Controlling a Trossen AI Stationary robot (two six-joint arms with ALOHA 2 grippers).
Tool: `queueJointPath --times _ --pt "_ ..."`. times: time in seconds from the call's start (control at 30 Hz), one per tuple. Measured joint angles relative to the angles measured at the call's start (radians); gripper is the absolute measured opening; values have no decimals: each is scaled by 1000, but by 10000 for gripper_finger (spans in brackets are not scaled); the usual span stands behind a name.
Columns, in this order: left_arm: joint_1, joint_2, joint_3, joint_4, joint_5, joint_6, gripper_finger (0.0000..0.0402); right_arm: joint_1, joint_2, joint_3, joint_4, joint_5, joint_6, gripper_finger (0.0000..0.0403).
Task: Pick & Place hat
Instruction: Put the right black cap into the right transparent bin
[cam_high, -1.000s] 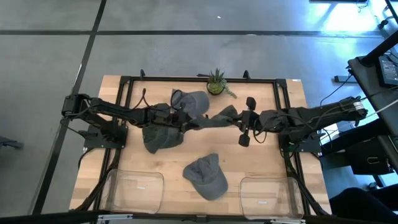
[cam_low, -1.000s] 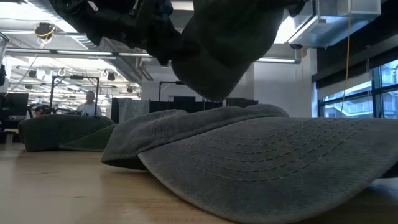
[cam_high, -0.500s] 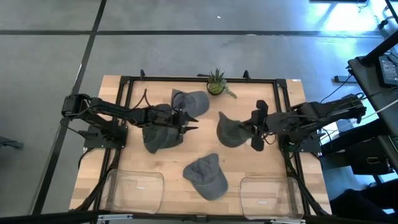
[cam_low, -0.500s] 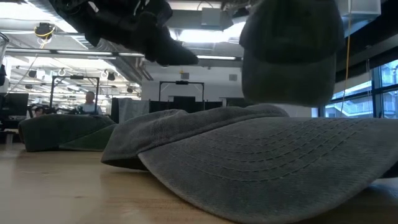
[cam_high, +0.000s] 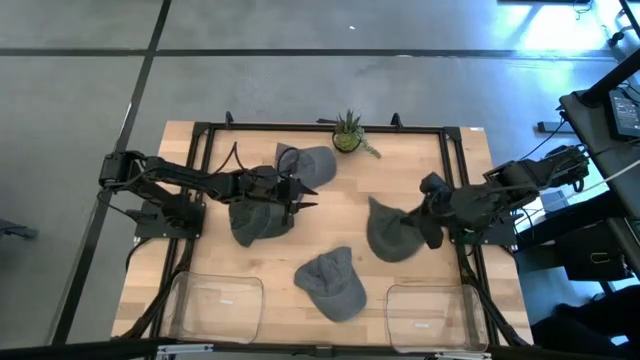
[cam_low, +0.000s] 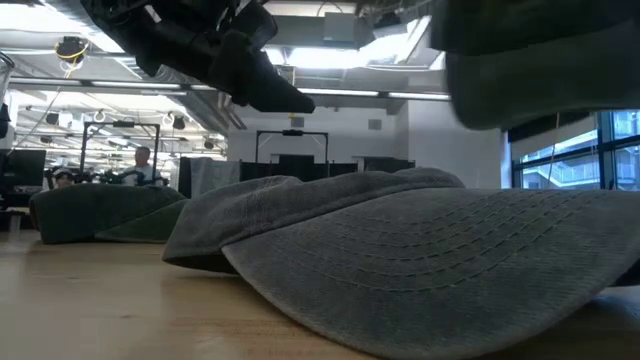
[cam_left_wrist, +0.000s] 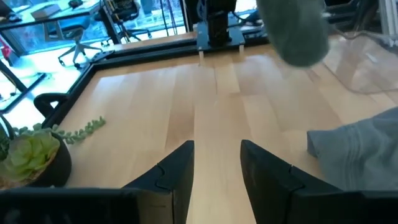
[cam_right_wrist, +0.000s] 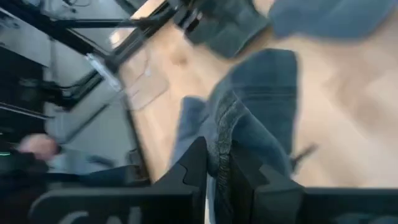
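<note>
Fingers (cam_right_wrist: 196, 165) of my right gripper (cam_high: 418, 218) are pinched tight on a fold of the carried hat (cam_high: 390, 235), which hangs off them over the right half of the table (cam_high: 200, 270), still short of the right clear bin (cam_high: 428, 312). My left gripper (cam_high: 300, 197) hovers with its two fingers (cam_left_wrist: 180, 171) spread and holding nothing, beside the hat (cam_high: 255, 218) at left centre and the hat (cam_high: 310, 163) near the far edge. Bare wood lies ahead of the left gripper, bounded by the black frame rail (cam_left_wrist: 158, 46) and the potted succulent (cam_high: 347, 133). A fourth hat (cam_high: 332, 283) sits between the two bins; the left clear bin (cam_high: 215, 305) holds nothing.

Half a second ago the carried hat hung nearer the table's centre; I see it now shifted toward the right front corner, with the right arm drawn back. The left arm has not moved.

Carried hat: grey-green cloth cap, crumpled, crown sagging below the grip.
</note>
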Motion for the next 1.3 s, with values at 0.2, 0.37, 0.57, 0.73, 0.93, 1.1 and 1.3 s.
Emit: queueJointPath --times 0.2,0.37,0.57,0.73,0.93,1.1,1.3 --pt "0 0 0 -4 0 0 125 40 1 78 -55 -180 268 34" --pt "0 0 0 -2 1 -7 124 98 10 146 -219 -295 610 34" --pt "-2 0 0 20 1 -7 127 229 47 154 -249 -373 890 34" --pt "0 0 0 75 1 -6 127 372 117 155 -215 -315 999 34" --pt "0 0 0 109 1 30 124 499 223 155 -163 -232 1033 34" --pt "0 0 0 110 1 28 125 566 323 155 -188 -124 940 34" --pt "0 0 0 109 1 0 127 582 423 154 -307 -120 832 35"
